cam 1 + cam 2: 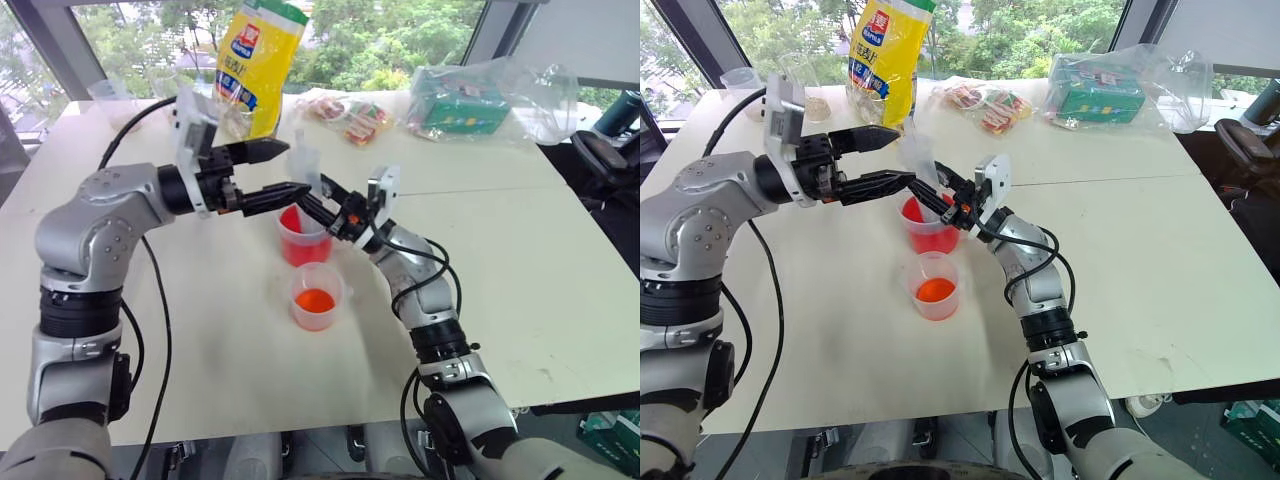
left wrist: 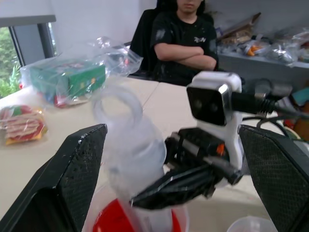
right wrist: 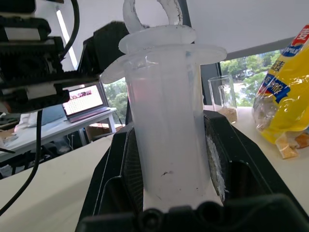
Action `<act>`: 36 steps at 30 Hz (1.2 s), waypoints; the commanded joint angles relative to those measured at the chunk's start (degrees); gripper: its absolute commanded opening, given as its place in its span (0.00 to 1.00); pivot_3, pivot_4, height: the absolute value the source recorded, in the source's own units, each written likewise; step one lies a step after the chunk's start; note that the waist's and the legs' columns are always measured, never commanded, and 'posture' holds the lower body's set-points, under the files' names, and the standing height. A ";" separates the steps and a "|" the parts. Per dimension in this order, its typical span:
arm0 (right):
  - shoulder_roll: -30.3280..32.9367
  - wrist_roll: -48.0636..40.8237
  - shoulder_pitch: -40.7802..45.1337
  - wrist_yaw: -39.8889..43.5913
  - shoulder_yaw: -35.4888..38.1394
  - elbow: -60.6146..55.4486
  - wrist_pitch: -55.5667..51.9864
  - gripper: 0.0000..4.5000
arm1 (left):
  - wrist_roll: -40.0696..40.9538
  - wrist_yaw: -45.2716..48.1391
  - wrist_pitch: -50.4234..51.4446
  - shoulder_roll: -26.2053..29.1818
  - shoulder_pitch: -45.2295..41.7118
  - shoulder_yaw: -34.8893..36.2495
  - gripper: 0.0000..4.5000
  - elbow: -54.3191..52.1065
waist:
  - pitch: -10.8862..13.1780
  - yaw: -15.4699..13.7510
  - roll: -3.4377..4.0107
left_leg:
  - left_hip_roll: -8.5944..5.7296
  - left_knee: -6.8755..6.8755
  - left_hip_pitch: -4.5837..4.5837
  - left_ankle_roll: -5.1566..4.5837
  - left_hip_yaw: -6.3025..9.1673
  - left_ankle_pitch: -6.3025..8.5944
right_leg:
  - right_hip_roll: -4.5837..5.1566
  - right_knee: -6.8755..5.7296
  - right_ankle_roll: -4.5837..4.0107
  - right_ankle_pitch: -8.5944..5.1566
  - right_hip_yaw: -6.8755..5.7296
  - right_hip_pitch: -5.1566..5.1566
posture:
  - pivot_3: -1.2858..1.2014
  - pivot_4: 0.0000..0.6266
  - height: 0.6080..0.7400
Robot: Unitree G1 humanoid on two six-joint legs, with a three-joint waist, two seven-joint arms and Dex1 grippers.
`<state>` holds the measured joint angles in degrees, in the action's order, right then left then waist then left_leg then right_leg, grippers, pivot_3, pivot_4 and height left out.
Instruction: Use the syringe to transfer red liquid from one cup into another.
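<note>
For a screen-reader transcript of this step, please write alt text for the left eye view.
The right gripper holds the syringe upright over the larger cup of red liquid, while the open left gripper brackets the plunger top. The smaller cup stands just in front on the white table.

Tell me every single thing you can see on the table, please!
syringe: one, clear, upright over the larger cup
larger cup: one, clear, red liquid, table middle
smaller cup: one, clear, orange-red liquid, nearer the robot
yellow bag: one, far edge
snack packet: one, red, far edge
green box in plastic: one, far right
left gripper: black, open, beside the syringe top
right gripper: black, shut on the syringe
</note>
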<state>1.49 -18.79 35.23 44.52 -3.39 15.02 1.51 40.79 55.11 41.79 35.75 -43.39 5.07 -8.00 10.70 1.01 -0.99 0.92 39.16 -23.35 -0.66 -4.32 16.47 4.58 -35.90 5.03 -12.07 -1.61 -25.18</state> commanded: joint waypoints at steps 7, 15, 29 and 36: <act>0.43 0.44 0.50 0.42 -0.80 -0.33 1.36 0.31 | -1.27 1.06 -1.26 -2.32 -2.48 -2.85 1.00 1.97 | 0.00 0.03 0.00 | 0.00 0.00 0.03 0.06 0.03 -0.04 | -0.01 -0.11 -0.01 -0.01 0.00 -0.02 | 0.52 0.24 1.00; 0.88 0.74 0.90 0.62 -0.89 0.39 1.52 0.31 | -2.01 1.85 -2.23 -4.57 -3.81 -3.57 0.58 5.50 | 0.00 0.02 0.00 | 0.00 0.01 0.03 0.06 0.03 -0.04 | -0.01 -0.11 -0.01 -0.01 0.00 -0.02 | 0.52 0.24 1.00; 1.41 0.79 -0.47 2.15 -1.82 0.37 -0.74 0.31 | -3.25 1.01 -4.33 -5.55 -8.84 -0.77 0.01 9.06 | 0.00 0.00 0.00 | 0.00 0.01 0.02 0.06 0.04 -0.04 | -0.01 -0.12 -0.01 -0.01 0.00 -0.02 | 0.52 0.24 1.00; 1.74 0.66 -0.76 2.62 -2.21 1.05 -1.18 0.31 | -3.56 0.36 -5.58 -5.01 -11.57 0.74 0.01 10.28 | 0.00 0.02 0.00 | 0.00 0.01 0.02 0.06 0.04 -0.04 | -0.01 -0.12 -0.01 -0.01 0.00 -0.02 | 0.52 0.24 1.00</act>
<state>3.30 -18.72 35.13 45.81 -3.78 16.18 1.44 36.77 56.37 39.63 30.31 -50.59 2.00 4.04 10.70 1.03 -0.99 0.92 39.17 -23.33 -0.60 -4.28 16.43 4.57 -36.02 5.02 -12.08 -1.61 -25.21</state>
